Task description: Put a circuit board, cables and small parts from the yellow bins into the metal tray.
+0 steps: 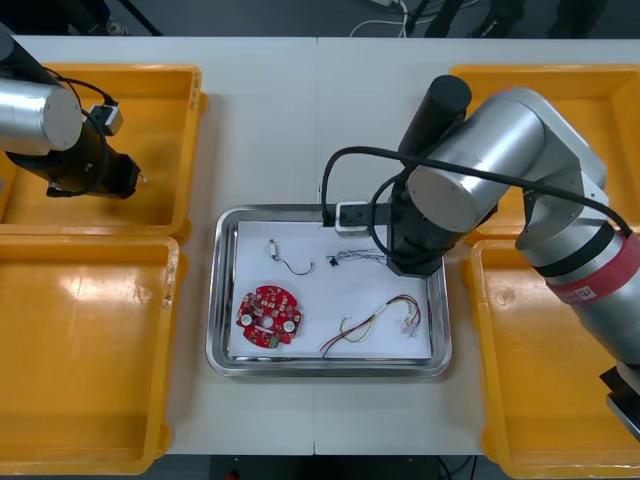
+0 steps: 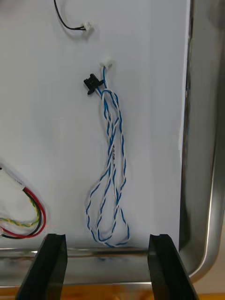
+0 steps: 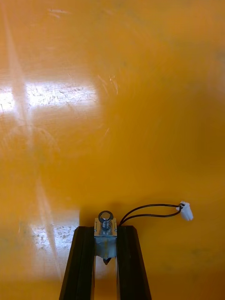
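Late stage of tray loading. The metal tray (image 1: 218, 300), white inside, holds a round red circuit board (image 1: 268, 316) at its near left, a black cable (image 1: 292, 266) towards the far side, a red and yellow cable (image 1: 375, 322) at the near right, and a twisted blue and white cable (image 2: 110, 173) lying loose along the far wall. The right gripper (image 2: 107, 241) hangs over this last cable with its fingers spread wide and nothing between them; the cable appears delivered. The left gripper (image 3: 105, 232) is over the far-left yellow bin (image 1: 120, 70), its fingers pinching a small metal part (image 3: 106, 220) from which a thin black lead runs to a white plug (image 3: 186, 211). Whether the part touches the bin floor cannot be told. Judged from this layout, the board and cables are done; what remains is the small part, which has yet to be carried across and released in the tray
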